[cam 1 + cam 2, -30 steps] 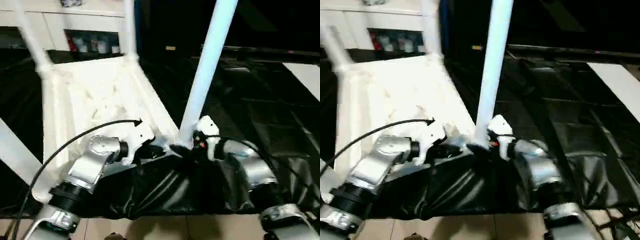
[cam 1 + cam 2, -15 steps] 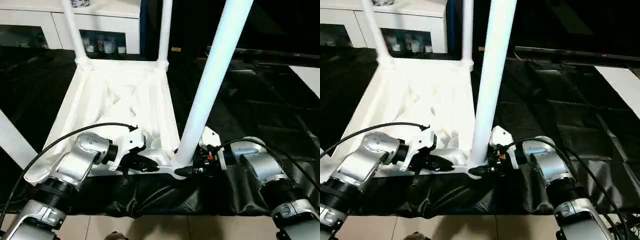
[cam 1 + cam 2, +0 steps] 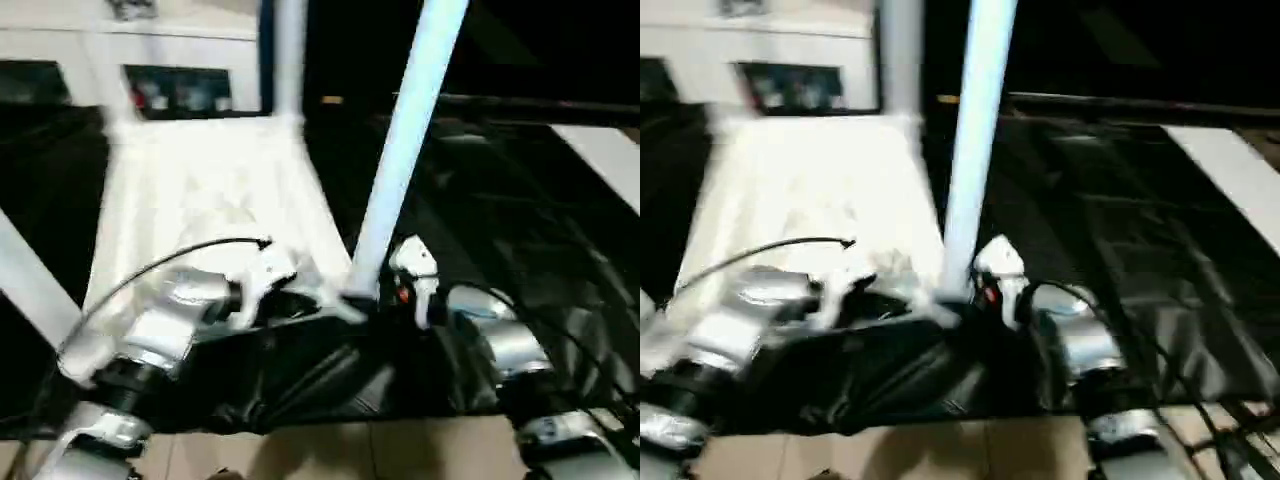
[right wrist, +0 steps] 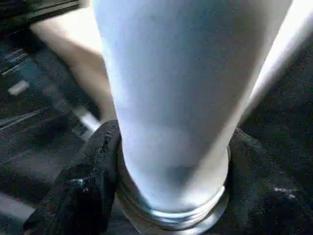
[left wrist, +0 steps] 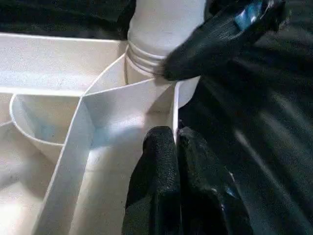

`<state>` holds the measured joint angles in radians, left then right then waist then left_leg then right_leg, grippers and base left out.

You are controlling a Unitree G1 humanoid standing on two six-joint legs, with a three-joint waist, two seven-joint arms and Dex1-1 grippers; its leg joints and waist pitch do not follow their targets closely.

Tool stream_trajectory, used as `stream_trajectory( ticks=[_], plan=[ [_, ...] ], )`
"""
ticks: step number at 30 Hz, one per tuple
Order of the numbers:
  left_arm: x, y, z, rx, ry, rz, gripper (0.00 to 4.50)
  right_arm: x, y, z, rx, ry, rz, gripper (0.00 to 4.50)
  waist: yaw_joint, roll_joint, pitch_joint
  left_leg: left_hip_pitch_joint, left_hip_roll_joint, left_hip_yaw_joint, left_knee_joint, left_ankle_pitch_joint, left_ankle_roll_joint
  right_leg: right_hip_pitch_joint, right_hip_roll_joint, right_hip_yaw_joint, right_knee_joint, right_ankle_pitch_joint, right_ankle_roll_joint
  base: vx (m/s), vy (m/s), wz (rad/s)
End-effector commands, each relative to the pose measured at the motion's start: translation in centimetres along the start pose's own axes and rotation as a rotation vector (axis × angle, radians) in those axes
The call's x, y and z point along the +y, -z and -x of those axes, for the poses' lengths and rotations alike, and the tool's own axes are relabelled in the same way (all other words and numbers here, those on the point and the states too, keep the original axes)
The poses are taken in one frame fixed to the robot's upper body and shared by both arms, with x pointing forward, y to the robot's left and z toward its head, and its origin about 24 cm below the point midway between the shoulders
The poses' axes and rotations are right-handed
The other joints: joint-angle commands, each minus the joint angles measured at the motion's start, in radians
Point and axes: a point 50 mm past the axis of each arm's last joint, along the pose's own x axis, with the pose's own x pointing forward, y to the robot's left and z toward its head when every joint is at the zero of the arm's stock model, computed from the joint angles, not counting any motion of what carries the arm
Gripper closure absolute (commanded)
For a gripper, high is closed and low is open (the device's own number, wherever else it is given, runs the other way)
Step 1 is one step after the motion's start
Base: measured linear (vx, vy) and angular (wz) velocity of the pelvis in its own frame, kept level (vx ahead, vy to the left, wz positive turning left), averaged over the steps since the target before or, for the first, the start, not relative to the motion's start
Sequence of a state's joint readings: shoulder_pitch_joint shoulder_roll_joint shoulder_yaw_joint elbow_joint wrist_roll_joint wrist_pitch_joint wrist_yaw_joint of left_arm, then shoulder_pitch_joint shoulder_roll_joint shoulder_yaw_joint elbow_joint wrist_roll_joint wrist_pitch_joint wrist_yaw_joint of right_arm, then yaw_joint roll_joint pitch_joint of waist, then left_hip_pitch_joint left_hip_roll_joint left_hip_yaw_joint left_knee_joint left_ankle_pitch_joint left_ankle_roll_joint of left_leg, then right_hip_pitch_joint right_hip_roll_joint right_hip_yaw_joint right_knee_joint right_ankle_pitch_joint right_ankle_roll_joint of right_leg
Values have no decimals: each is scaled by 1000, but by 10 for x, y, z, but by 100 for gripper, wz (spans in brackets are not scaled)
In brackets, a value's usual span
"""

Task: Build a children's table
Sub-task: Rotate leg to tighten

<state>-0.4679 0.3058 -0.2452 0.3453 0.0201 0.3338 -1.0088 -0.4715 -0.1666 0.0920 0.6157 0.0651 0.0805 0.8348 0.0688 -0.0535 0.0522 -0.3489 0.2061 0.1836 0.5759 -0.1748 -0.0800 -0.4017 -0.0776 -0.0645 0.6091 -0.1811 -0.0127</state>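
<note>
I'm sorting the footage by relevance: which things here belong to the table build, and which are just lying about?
Part of the job:
- table top, upside down
- near leg in its corner socket, right hand around it
- left hand on the top's edge wall

Just lying about:
- cabinet
- black sheet

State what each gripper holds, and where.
Left gripper: shut on the tabletop rim. Right gripper: around the near leg's base.

The table top (image 5: 58,63) and tube leg (image 4: 171,98) look like smooth white plastic, the sheet (image 3: 520,200) beneath glossy crinkled black, the forearms (image 3: 500,345) brushed metal.
</note>
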Motion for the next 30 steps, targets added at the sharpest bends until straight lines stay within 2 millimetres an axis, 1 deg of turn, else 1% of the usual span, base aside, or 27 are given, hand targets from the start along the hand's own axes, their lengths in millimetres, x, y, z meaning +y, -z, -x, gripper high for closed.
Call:
stream_trajectory(
  ticks=[1,2,4,5,6,7,8,9,10,11,12,13,14,15,16,18,19,20,21,22,24,26,27,28,29,30],
  plan=[
    [-10,-19,-17,-62,-22,-16,450,20,3,-25,12,32,-27,178,2,7,-52,7,23,-18,-74,-340,-22,31,-67,42,-104,-489,-116,0,0,0],
    [-12,-19,-19,-64,-37,-8,450,22,3,-28,3,70,-48,178,-3,6,-53,4,23,-18,-75,-335,-17,32,-65,41,-103,-480,-116,0,0,0],
    [-15,-20,-21,-64,-46,-3,450,25,3,-31,-6,100,-67,178,-5,9,-53,3,23,-18,-75,-328,-13,32,-64,41,-101,-463,-119,0,0,0],
    [-20,-21,-25,-66,-45,1,450,32,2,-36,-17,121,-72,178,-6,10,-52,2,24,-18,-75,-328,-12,31,-63,42,-101,-454,-121,0,0,0],
    [-25,-22,-29,-76,-44,11,450,41,0,-41,-37,127,-60,178,-6,12,-53,-1,27,-19,-78,-317,-15,34,-63,43,-96,-415,-126,0,0,0],
    [-27,-22,-31,-72,-45,7,450,43,-1,-42,-51,126,-40,178,-7,15,-54,-2,26,-19,-79,-311,-16,34,-61,43,-94,-390,-130,0,0,0],
    [-27,-22,-31,-72,-45,7,450,43,-1,-42,-51,126,-40,178,-6,15,-54,-1,26,-18,-78,-314,-15,33,-60,43,-95,-382,-132,0,0,0],
    [-29,-21,-32,-63,-49,-1,450,45,-3,-42,-66,129,-25,178,-7,15,-57,0,25,-17,-77,-307,-12,35,-58,44,-90,-346,-142,0,0,0],
    [-30,-20,-33,-54,-40,-10,450,43,-4,-41,-76,133,-48,122,-7,11,-57,-1,25,-15,-77,-298,-7,36,-57,45,-87,-312,-151,0,0,0],
    [-30,-19,-32,-51,-37,-14,450,43,-4,-40,-75,126,-52,122,-7,9,-56,-2,24,-15,-77,-295,-3,36,-56,45,-86,-306,-153,0,0,0],
    [-29,-19,-32,-49,-34,-18,450,42,-4,-39,-75,120,-55,108,-7,13,-55,-3,24,-14,-78,-297,0,37,-56,45,-86,-306,-154,0,0,0],
    [-29,-18,-30,-47,-28,-16,450,41,-5,-38,-67,104,-48,108,-6,17,-54,-1,24,-15,-78,-306,-2,36,-58,45,-88,-314,-154,0,0,0],
    [-28,-17,-29,-45,-28,-14,450,39,-6,-36,-60,94,-32,103,-8,17,-54,-1,24,-14,-78,-313,-3,37,-57,45,-89,-319,-152,0,0,0],
    [-27,-16,-27,-44,-27,-12,450,35,-7,-31,-54,76,-6,82,-7,17,-54,0,25,-14,-78,-316,-5,37,-57,45,-89,-318,-151,0,0,0],
    [-27,-16,-27,-44,-27,-12,450,35,-7,-31,-54,76,-6,70,-7,16,-54,0,25,-14,-78,-316,-4,38,-57,45,-89,-317,-151,0,0,0],
    [-25,-16,-24,-44,-14,-18,450,30,-8,-23,-42,31,9,70,-6,14,-54,-2,24,-14,-76,-306,3,41,-57,45,-88,-306,-152,0,0,0],
    [-25,-15,-23,-44,-10,-20,450,29,-8,-22,-38,16,10,70,-4,15,-55,-2,24,-13,-75,-293,8,41,-58,46,-87,-292,-155,0,0,0],
    [-24,-15,-21,-50,17,-29,450,25,-8,-15,-23,-40,31,70,-5,13,-55,-3,24,-12,-75,-286,10,40,-58,47,-86,-284,-158,0,0,0],
    [-24,-15,-19,-58,43,-32,450,23,-8,-11,-10,-89,39,70,-3,12,-58,-3,24,-12,-72,-273,20,45,-57,45,-83,-265,-168,0,0,0],
    [-24,-15,-19,-59,45,-32,450,23,-8,-11,-8,-96,41,70,-2,12,-57,-4,24,-11,-71,-267,23,44,-58,46,-82,-255,-172,0,0,0],
    [-25,-14,-15,-68,106,-51,450,20,-7,-2,27,-210,88,70,-2,11,-57,-3,24,-10,-69,-254,31,44,-57,46,-80,-239,-184,0,0,0],
    [-25,-12,-12,-70,135,-55,450,20,-7,0,45,-254,113,70,-1,11,-57,-3,25,-9,-69,-248,37,44,-59,46,-80,-240,-190,0,0,0],
    [-26,-10,-6,-69,199,-68,450,20,-6,6,72,-344,148,70,-1,13,-57,-2,25,-8,-68,-253,37,43,-58,45,-82,-246,-194,0,0,0],
    [-26,-10,-5,-69,209,-71,450,20,-7,7,76,-357,152,70,1,11,-57,-3,25,-8,-68,-251,41,45,-59,45,-79,-247,-195,0,0,0],
    [-26,-9,-4,-68,224,-75,450,20,-7,8,82,-377,157,70,2,12,-57,-2,26,-8,-68,-249,42,44,-59,46,-79,-244,-197,0,0,0],
    [-23,-7,1,-39,263,-97,450,19,-11,12,97,-445,174,70,8,6,-57,1,28,-9,-68,-251,46,44,-60,45,-78,-251,-202,0,0,0]
  ],
)
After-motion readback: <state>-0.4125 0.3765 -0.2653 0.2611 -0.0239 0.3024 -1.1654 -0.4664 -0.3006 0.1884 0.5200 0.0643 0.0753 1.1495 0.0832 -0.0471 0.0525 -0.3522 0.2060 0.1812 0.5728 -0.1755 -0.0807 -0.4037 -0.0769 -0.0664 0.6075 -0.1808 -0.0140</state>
